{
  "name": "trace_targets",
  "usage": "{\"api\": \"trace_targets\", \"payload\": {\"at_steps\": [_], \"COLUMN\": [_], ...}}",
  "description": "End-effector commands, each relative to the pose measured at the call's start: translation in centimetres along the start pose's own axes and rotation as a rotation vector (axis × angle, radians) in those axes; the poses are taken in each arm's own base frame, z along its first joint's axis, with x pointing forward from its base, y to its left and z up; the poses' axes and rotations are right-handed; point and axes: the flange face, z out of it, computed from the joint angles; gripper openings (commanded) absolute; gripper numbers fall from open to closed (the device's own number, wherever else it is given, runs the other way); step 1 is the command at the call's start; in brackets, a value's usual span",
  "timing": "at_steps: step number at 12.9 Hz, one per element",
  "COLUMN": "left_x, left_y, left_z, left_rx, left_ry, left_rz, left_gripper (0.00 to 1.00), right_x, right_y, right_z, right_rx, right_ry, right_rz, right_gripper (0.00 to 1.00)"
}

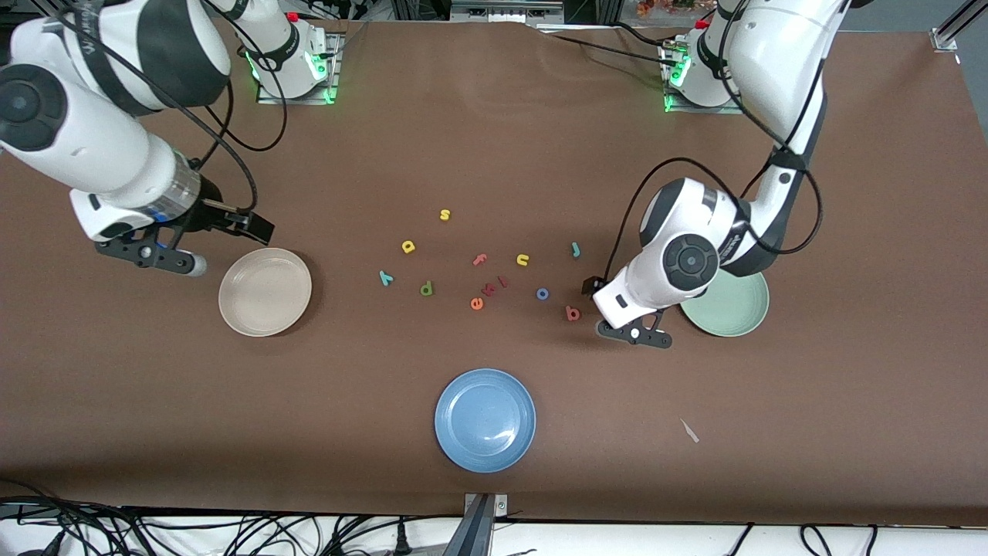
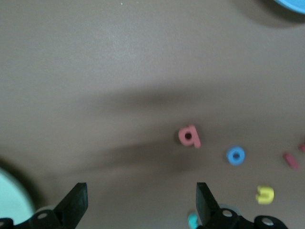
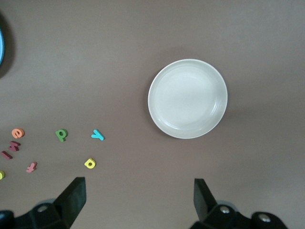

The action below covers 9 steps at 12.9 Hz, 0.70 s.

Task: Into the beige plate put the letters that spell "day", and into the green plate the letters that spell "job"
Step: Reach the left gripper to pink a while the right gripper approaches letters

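The left pincer (image 1: 634,333), jaws wide and empty, hangs low just beside the salmon "b" (image 1: 572,313), with the green plate (image 1: 737,316) adjacent for short transfers. The right pincer (image 1: 166,255), also wide and empty, moves high up beside the empty beige plate (image 1: 265,292). All six task letters lie on the worktop (image 1: 494,139) between the plates.

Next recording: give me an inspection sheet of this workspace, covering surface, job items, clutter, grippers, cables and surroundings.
Surface: brown table cover, a small pale scrap lying on it.
Job's things: beige plate and green plate hold no letters; d, a, y, j, o, b lie loose mid-table.
Clutter: blue plate; spare letters s, n, f, e.
Grippers: left gripper open, low over the table between b and the green plate; right gripper open, beside the beige plate.
Cables: black leads along both arms, more under the table's front edge.
Surroundings: nothing seen of note.
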Motion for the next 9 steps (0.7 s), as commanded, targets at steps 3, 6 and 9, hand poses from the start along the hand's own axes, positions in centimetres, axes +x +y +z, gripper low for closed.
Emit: {"api": "trace_targets", "payload": {"at_steps": [3, 6, 9], "left_x": [1.6, 1.7, 1.9], "left_y": [4.3, 5.6, 5.6], "left_z": [2.0, 4.0, 4.2], "left_rx": [-0.018, -0.003, -0.011], "left_ry": [0.021, 0.009, 0.026], "left_rz": [-0.196, -0.243, -0.246], "left_gripper": [1.00, 0.99, 0.82], "right_x": [-2.4, -3.4, -4.6], "right_y": [-5.4, -7.9, -8.9], "right_z": [2.4, 4.3, 5.9], "right_rx": [-0.031, -0.043, -0.062], "right_ry": [-0.018, -0.049, -0.074], "right_rz": [-0.088, -0.150, -0.170], "right_gripper": [1.00, 1.00, 1.00]}}
